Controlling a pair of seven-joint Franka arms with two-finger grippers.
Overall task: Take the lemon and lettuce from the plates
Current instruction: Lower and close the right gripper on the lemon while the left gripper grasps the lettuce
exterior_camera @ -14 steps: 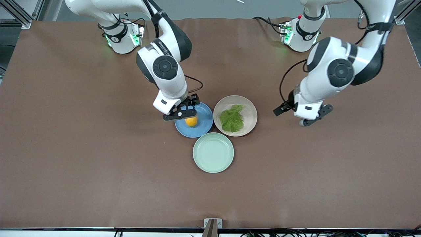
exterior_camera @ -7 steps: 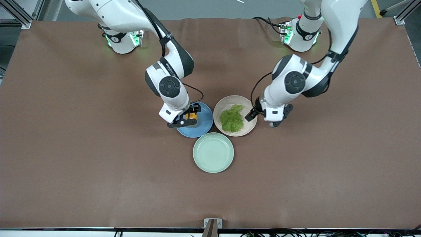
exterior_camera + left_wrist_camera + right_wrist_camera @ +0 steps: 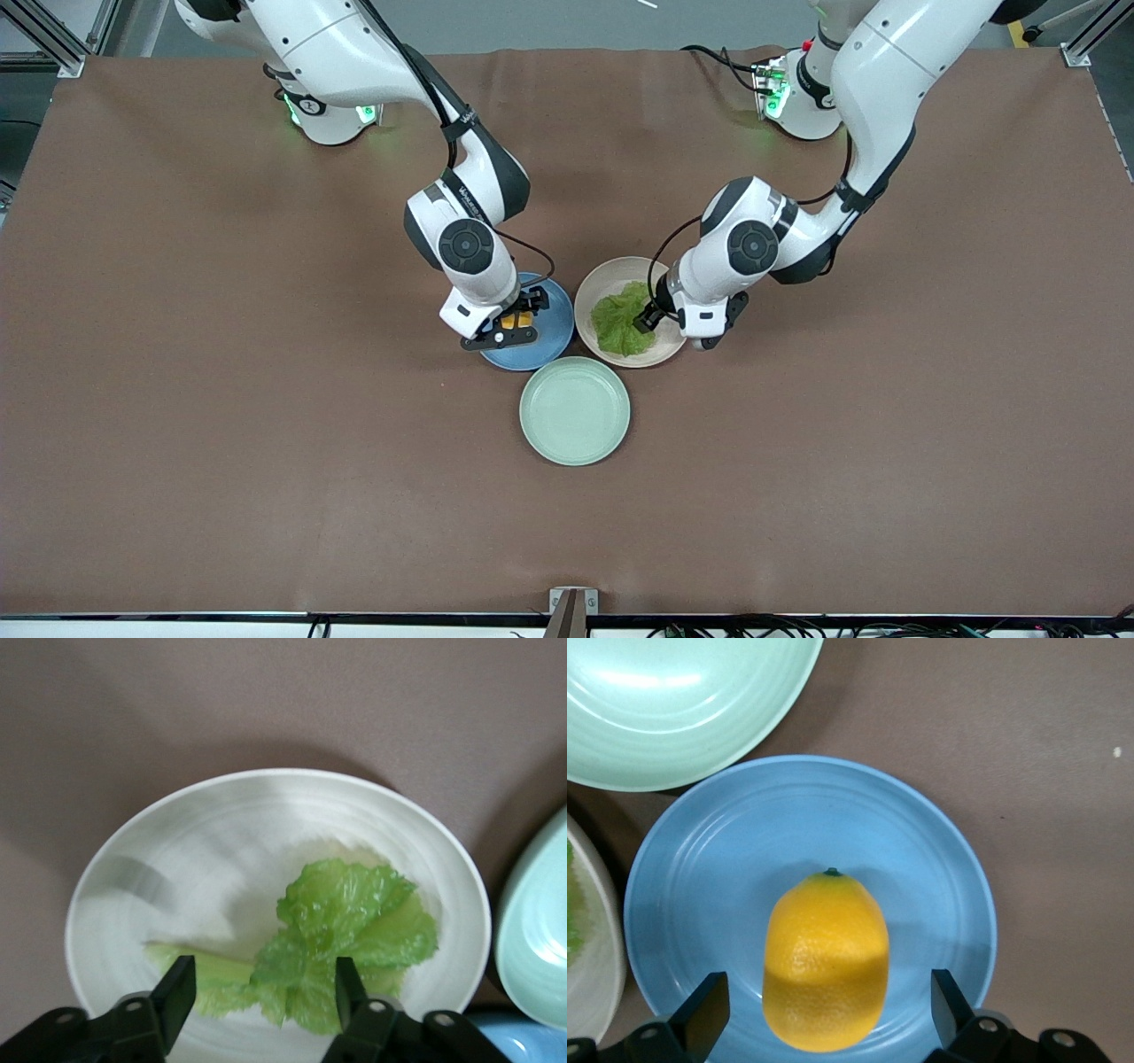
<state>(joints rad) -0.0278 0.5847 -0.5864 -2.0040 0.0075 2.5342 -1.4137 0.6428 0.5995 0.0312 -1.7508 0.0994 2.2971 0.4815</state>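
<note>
The yellow-orange lemon (image 3: 826,961) lies on the blue plate (image 3: 921,859); in the front view it (image 3: 516,319) is mostly hidden under my right gripper (image 3: 509,324) on that plate (image 3: 554,319). The right gripper (image 3: 824,1005) is open, low over the plate, with a finger on each side of the lemon, not touching it. The crinkled green lettuce (image 3: 341,935) lies in the beige-cream plate (image 3: 177,850), also seen in the front view (image 3: 618,321) on its plate (image 3: 620,266). My left gripper (image 3: 264,988) is open just above the leaf's edge, over this plate (image 3: 660,316).
An empty pale mint-green plate (image 3: 575,410) sits nearer the front camera, touching both other plates. It shows in the right wrist view (image 3: 673,700) and at the edge of the left wrist view (image 3: 536,930). Brown tablecloth (image 3: 266,443) surrounds the plates.
The left arm swung in from its end of the table and lowered its gripper over the lettuce plate. The right gripper dropped lower around the lemon.
</note>
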